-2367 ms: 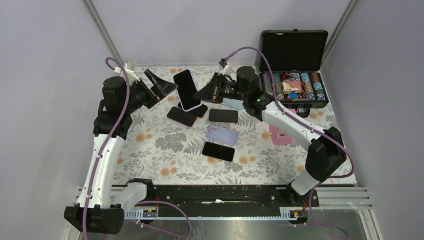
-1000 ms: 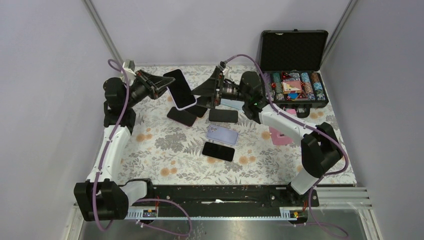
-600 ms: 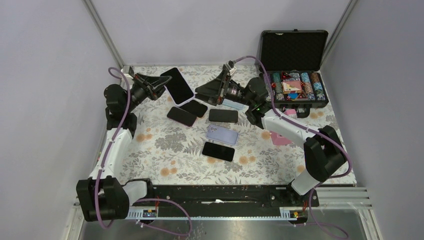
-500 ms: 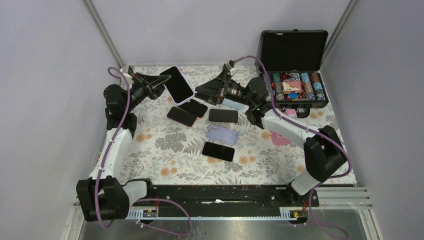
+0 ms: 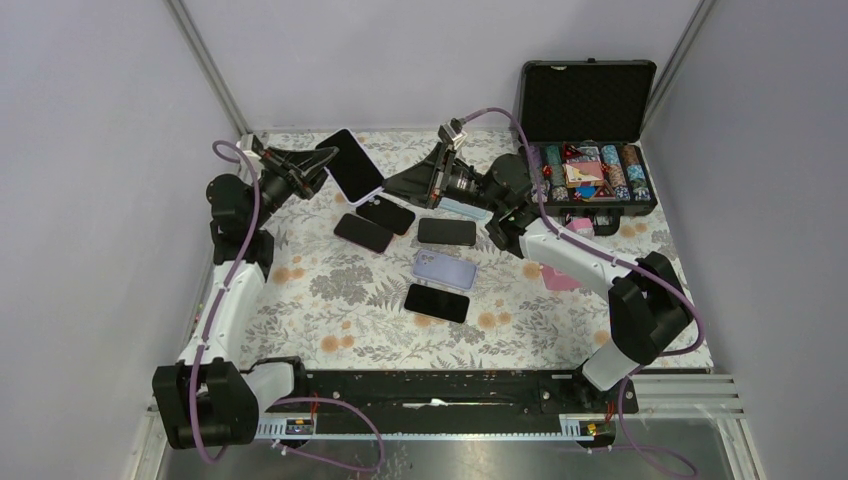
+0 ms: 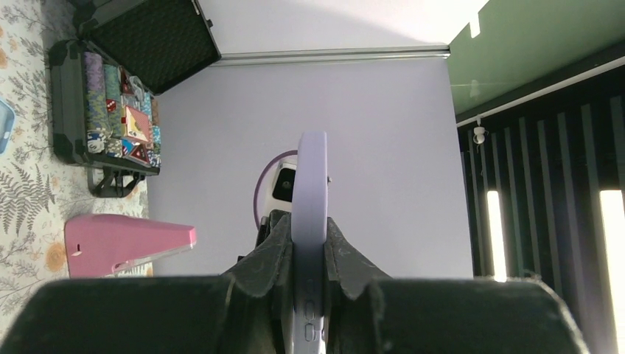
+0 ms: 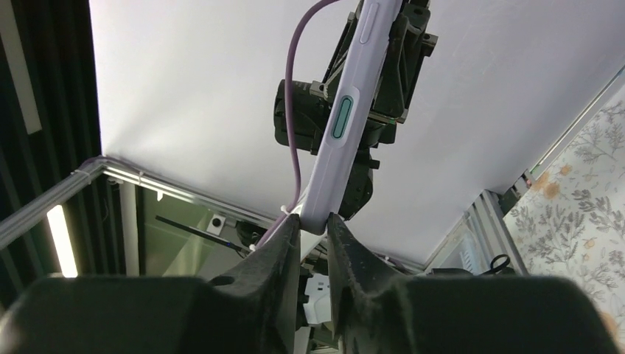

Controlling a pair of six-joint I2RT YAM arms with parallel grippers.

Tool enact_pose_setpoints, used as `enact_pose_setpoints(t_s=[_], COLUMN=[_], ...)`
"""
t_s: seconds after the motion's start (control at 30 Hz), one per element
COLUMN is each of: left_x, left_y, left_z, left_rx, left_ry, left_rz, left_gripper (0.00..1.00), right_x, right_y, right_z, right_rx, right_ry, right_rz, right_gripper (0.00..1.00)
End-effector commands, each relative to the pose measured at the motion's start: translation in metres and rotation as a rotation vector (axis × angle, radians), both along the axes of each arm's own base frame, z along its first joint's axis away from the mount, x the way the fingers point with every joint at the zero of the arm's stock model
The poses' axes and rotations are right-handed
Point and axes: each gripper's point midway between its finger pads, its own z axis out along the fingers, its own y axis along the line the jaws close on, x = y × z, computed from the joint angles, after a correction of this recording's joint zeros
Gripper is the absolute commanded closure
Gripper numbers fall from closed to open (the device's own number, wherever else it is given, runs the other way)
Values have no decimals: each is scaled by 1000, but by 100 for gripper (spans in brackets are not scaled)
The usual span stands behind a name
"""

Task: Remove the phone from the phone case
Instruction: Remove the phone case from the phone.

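Left gripper [image 5: 318, 170] is clenched on the phone [image 5: 350, 163], which is held in the air over the far left of the table [image 5: 320, 320], dark screen tilted toward the top camera. Left wrist view: fingers [image 6: 274, 247] clamp both faces, lilac case [image 6: 310, 184] seen edge-on. Right gripper [image 5: 390, 186] is closing on the opposite end, fingers [image 7: 284, 247] not yet tight either side of the case rim. Probably one arm braces while the other peels the case off. The phone sits fully in the case, not out yet. Several loose phones [image 5: 447, 231] lie on the table just below and near; a slip would land on them. Open chip box [image 5: 590, 185] is far right and a pink thing [image 5: 555, 272] is nearer, both apart from the grippers.
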Motion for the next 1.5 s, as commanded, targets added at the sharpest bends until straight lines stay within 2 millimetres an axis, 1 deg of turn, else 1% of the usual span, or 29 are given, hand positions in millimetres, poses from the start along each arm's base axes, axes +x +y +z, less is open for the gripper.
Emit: enact_pose_setpoints(t_s=[0.0,0.1,0.2,0.27,0.3,0.37,0.43,0.53,0.6,0.7,0.77,0.8,0.83,0.87,0.9,0.93,1.0,1.07,1.17,1.23,1.33,1.47], left_x=[-12,-14,-17,-21,-21,-26,-28,-32,-34,-37,-34,-33,-32,-30,-29,-28,-26,-25,-23,-22,-21,-20], left_y=[4,1,-14,-23,-24,-34,-38,-45,-51,-54,-51,-48,-44,-38,-35,-32,-29,-29,-28,-28,-27,-26], left_z=[31,28,19,16,14,9,8,13,22,35,38,40,42,45,47,49,50,48,47,44,40,35], left_rx=[-52,-80,-92,-103,-113,-140,-170,-237,-254,-238,-203,-192,-187,-178,-171,-159,-136,-120,-127,-133,-143,-156], left_ry=[-106,-78,9,49,67,104,120,122,85,37,18,-2,-22,-44,-63,-82,-95,-101,-100,-90,-72,-45], left_rz=[31,10,-72,-115,-123,-167,-193,-246,-281,-293,-257,-233,-209,-183,-167,-151,-131,-122,-117,-118,-115,-113], left_gripper=[100,100,100,100,100,100,100,100,100,100,100,100,100,100,100,100,100,100,100,100,100,100], right_x=[-8,-8,-11,-14,-15,-18,-19,-21,-20,-18,-17,-18,-18,-18,-19,-20,-21,-20,-20,-20,-20,-23], right_y=[-2,-4,-6,-8,-8,-10,-13,-14,-12,-9,-9,-10,-11,-10,-12,-13,-15,-15,-15,-14,-12,-8], right_z=[36,41,51,56,59,63,66,69,66,58,53,52,50,46,44,42,43,46,54,59,59,59], right_rx=[91,123,165,193,206,229,252,272,264,240,223,212,195,167,145,124,88,70,101,120,131,119], right_ry=[-95,-104,-135,-153,-164,-180,-197,-211,-205,-183,-169,-166,-159,-148,-161,-162,-173,-171,-165,-160,-151,-162], right_rz=[0,-8,-7,-5,-3,2,-2,1,2,3,-2,-7,-13,-20,-35,-47,-67,-75,-69,-57,-39,-17], right_gripper=[82,89,93,100,100,100,100,100,100,100,100,96,81,60,47,36,25,22,27,37,49,58])
